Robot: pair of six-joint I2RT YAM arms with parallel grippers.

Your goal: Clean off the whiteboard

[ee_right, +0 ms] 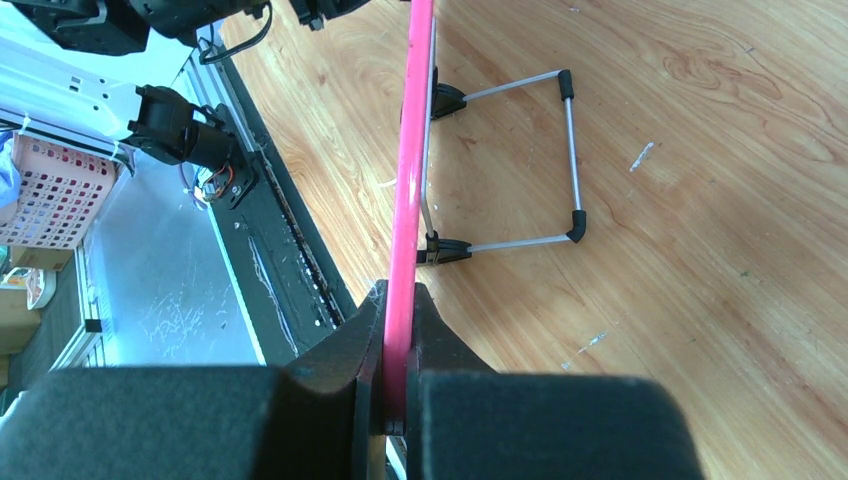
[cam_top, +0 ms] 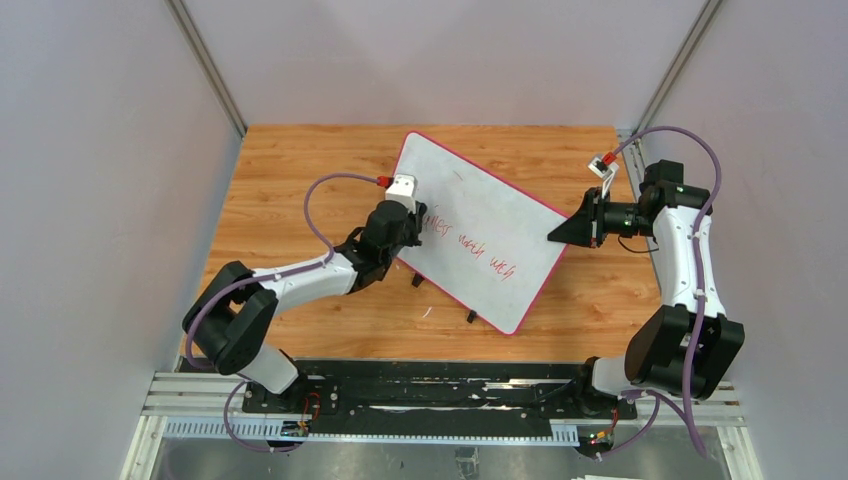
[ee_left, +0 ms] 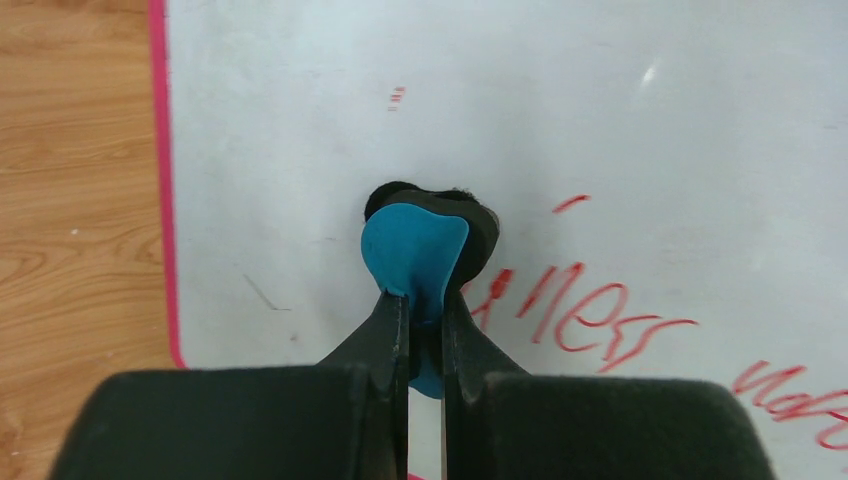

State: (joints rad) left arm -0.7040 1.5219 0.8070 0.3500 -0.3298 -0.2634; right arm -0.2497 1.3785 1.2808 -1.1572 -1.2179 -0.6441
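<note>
The large white pink-rimmed whiteboard (cam_top: pixel 485 195) stands propped on the wooden surface (cam_top: pixel 290 170); our right fingers (ee_right: pixel 345 355) pinch its rim, steadying it; our left fingers (ee_left: pixel 388 330) pinch a blue-and-black eraser block (ee_left: pixel 415 245) against it; we should press evenly, sweeping along the red writing (ee_left: pixel 590 315).

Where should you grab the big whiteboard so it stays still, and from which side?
Pinch its thin pink rim edge-on from the right side, where the right gripper is clamped. The whiteboard is flat and wide, so only its edge fits a pinch, and its propped pose on the wire stand seems to keep that edge off the table.
</note>
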